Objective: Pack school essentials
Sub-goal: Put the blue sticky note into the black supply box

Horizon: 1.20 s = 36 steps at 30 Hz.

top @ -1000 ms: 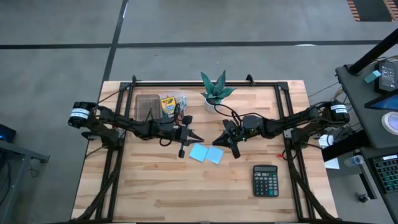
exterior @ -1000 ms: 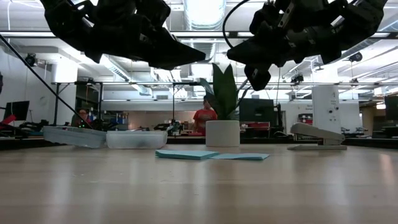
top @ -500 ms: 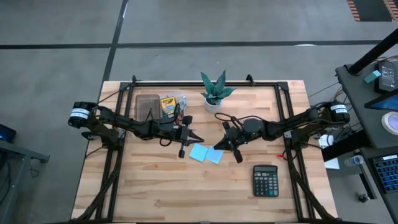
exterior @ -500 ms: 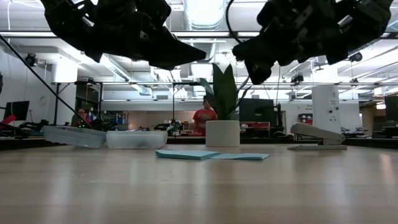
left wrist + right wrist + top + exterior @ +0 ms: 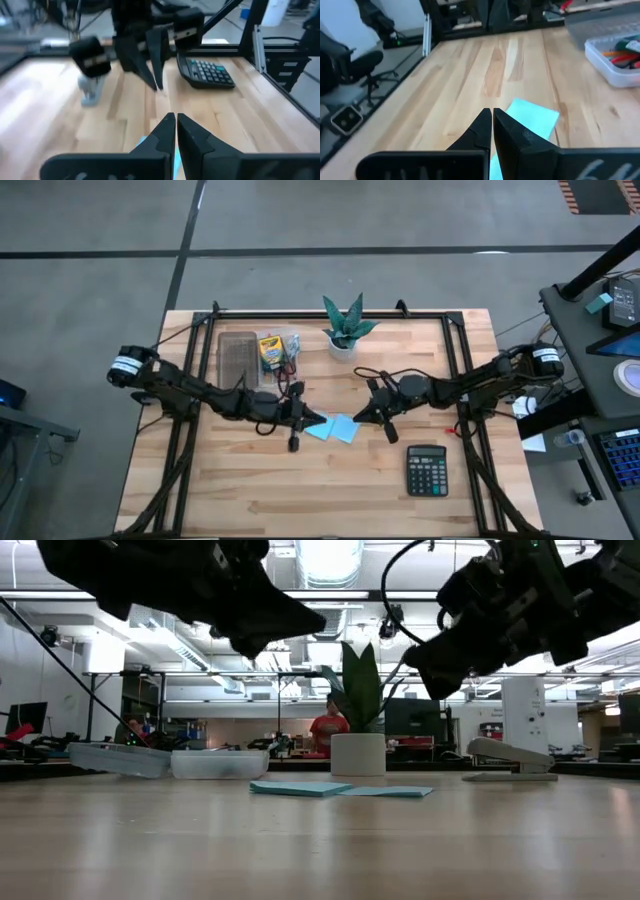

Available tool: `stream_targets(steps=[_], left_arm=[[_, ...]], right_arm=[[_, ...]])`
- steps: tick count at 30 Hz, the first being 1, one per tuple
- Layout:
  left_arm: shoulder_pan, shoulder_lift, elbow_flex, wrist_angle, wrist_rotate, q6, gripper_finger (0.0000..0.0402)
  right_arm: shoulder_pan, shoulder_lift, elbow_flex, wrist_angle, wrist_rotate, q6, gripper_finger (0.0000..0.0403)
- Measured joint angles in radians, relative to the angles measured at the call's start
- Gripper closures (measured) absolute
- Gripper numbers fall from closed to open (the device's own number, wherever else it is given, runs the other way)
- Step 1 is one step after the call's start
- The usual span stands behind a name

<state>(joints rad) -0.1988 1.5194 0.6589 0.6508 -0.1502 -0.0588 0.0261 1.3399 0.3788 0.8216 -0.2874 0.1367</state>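
Two light-blue sticky-note pads lie flat side by side at the table's middle, also seen as flat pads in the low view. My left gripper is shut and hovers over their left edge. My right gripper is shut and hovers just right of them, tip facing the left one. Each holds nothing, as the wrist views show: left gripper, right gripper. A clear box at the far left holds the yellow-green crayon box and red-handled scissors.
A green spiky plant in a white pot stands at the far middle. A calculator lies near the right front. The box's lid lies left of the box. Bare wood stretches along the near edge.
My left gripper has swung toward the table's near edge, over the pads' left edge, and has rolled about its own line. My right gripper has sunk a little, drawn back toward the right edge and rolled too. Both stay shut. The pads lie as before.
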Motion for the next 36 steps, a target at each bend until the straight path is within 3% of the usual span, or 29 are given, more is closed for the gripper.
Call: stream_targets(steps=[3,12,15,21,24,27,29,33,36], left_arm=[[-0.029,0.021,0.003,-0.017,-0.044,-0.092,0.0401],[-0.059,0.194,0.105,-0.042,-0.048,-0.31,0.0401],[-0.061,0.263,0.203,-0.207,-0.048,-0.376,0.0401],[-0.062,0.36,0.472,-0.816,-0.047,-0.559,0.0401],[-0.061,0.395,0.571,-0.951,-0.047,-0.648,0.0401],[-0.058,0.418,0.636,-0.971,-0.06,-0.717,0.0401],[-0.057,0.422,0.657,-0.974,-0.073,-0.708,0.0401],[-0.058,0.421,0.664,-0.973,-0.092,-0.511,0.04],[-0.057,0.419,0.661,-0.979,-0.091,-0.481,0.0381]], right_arm=[[0.0,-0.006,-0.015,0.0,0.0,-0.044,0.0394],[0.0,-0.072,-0.046,0.004,0.027,-0.098,0.0394],[0.0,-0.108,-0.049,-0.007,0.027,-0.098,0.0394],[0.0,-0.179,-0.052,-0.091,0.027,-0.098,0.0394],[0.0,-0.21,-0.053,-0.139,0.027,-0.105,0.0394],[0.0,-0.235,-0.053,-0.167,0.028,-0.11,0.0394],[0.0,-0.254,-0.053,-0.195,0.028,-0.112,0.0394],[0.0,-0.281,-0.054,-0.234,0.028,-0.126,0.0394],[0.0,-0.294,-0.054,-0.252,0.028,-0.131,0.0394]])
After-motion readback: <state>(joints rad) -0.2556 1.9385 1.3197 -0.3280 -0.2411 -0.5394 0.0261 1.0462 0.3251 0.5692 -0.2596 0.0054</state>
